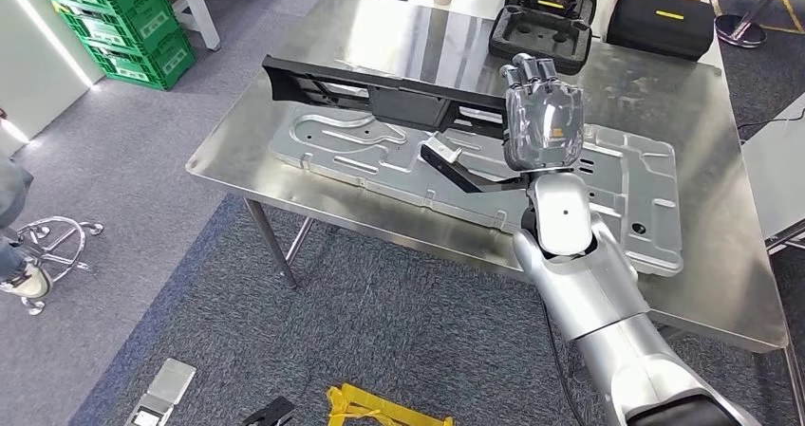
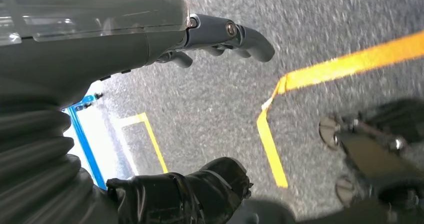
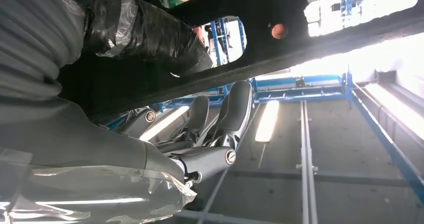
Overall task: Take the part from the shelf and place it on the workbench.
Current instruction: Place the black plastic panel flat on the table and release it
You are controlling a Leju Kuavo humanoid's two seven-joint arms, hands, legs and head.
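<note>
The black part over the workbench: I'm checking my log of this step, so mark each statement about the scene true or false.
1. The right robot hand holds the long black part over the steel workbench. True.
2. A pressed metal panel lies on the workbench under the black part. True.
3. The left robot hand also grips the black part. False: the left wrist view shows it holding nothing, over grey floor with yellow tape.
4. The stacked crates beside the workbench are red. False: they are green.
5. Two black cases sit at the far end of the workbench. True.
</note>
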